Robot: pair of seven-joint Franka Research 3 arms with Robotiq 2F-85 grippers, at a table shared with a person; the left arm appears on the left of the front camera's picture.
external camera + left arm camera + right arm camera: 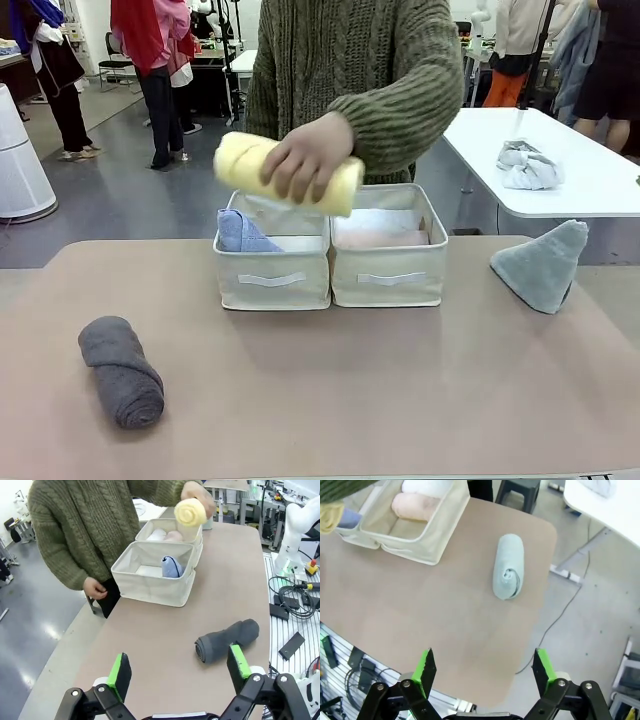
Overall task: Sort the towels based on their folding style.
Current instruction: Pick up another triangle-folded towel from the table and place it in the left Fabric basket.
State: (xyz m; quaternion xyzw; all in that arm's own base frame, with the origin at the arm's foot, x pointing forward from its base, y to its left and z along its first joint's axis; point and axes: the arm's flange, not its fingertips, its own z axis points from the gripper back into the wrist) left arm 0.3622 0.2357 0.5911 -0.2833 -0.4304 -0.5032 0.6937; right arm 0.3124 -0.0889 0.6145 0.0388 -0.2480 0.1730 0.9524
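Left hand and right hand both hang spread wide, grasping nothing; the person's hand holds the yellow roll over the cream bins.

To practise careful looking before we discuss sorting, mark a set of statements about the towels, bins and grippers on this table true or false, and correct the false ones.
1. A person's hand holds the yellow roll above the bins. True.
2. The dark grey roll lies inside a bin. False: it lies on the bare table.
3. The light blue towel shares a bin with the pink roll. False: they are in separate bins, side by side.
4. The grey-green cone stands on the table, apart from the bins. True.
5. The left gripper is shut on a towel. False: it is open and holds nothing.
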